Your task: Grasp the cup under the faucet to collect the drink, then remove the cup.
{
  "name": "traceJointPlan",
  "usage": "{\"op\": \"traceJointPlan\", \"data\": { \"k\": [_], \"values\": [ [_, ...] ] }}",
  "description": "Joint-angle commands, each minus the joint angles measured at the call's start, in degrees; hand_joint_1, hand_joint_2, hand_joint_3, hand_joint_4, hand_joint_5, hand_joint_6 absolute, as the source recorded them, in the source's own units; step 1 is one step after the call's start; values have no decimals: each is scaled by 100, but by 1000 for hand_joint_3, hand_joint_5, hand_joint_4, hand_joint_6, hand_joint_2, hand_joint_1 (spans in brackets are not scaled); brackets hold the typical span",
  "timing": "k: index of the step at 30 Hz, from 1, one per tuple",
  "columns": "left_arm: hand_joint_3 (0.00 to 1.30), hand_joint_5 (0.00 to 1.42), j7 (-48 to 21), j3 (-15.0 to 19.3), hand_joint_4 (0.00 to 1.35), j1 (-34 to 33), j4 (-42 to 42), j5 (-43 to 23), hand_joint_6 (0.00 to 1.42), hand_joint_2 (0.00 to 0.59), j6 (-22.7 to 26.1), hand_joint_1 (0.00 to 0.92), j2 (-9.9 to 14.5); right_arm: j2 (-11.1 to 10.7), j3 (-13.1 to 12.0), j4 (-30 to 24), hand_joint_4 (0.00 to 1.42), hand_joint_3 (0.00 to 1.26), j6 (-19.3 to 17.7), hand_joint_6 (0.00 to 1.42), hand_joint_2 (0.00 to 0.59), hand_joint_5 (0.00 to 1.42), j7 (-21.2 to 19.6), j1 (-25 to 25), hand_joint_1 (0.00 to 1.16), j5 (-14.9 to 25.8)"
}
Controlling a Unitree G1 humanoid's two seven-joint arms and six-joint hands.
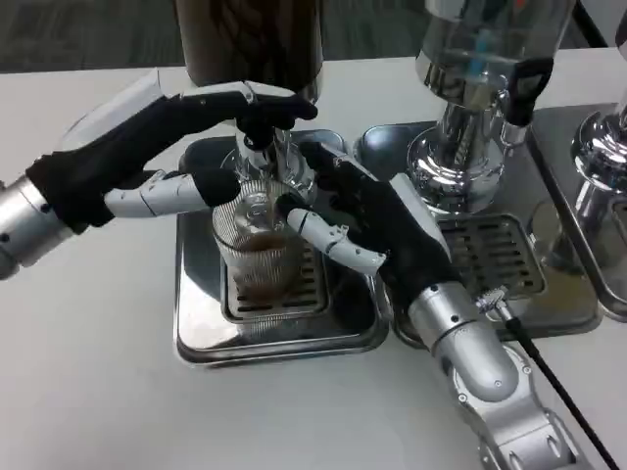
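A clear ribbed glass cup (257, 257) stands on the grate of a steel drip tray (201, 333) under the faucet (263, 147) of the left dispenser. Brown drink fills its lower part, and a thin stream runs into it. My right hand (377, 220) is held open at the cup's right, thumb tip by its rim. My left hand (171, 147) reaches in from the left; its upper fingers rest on the black tap lever above the faucet, and its thumb hovers above the cup's left rim.
The dark dispenser tank (250, 39) rises behind the cup. A second dispenser (470, 108) with its own drip tray (509, 264) stands to the right, and a third (602, 166) at the right edge. A black cable (558, 392) runs along my right forearm. White table lies in front.
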Motion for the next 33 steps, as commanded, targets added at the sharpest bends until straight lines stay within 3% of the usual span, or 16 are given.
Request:
{"op": "traceJointPlan", "data": {
  "k": [1,19,33],
  "values": [
    [308,260,-132,-112,228,234,6,176,285,86,-54,0,116,43,12,27,98,147,-126,110,264,108,-15,-43,568,23],
    [316,275,63,352,248,365,38,-296,291,81,27,0,23,70,41,51,97,142,-123,110,264,103,2,-37,569,-1],
    [324,284,160,784,255,526,-4,-473,305,86,157,0,129,107,54,114,87,128,-187,110,258,97,3,-42,577,27]
  ]
}}
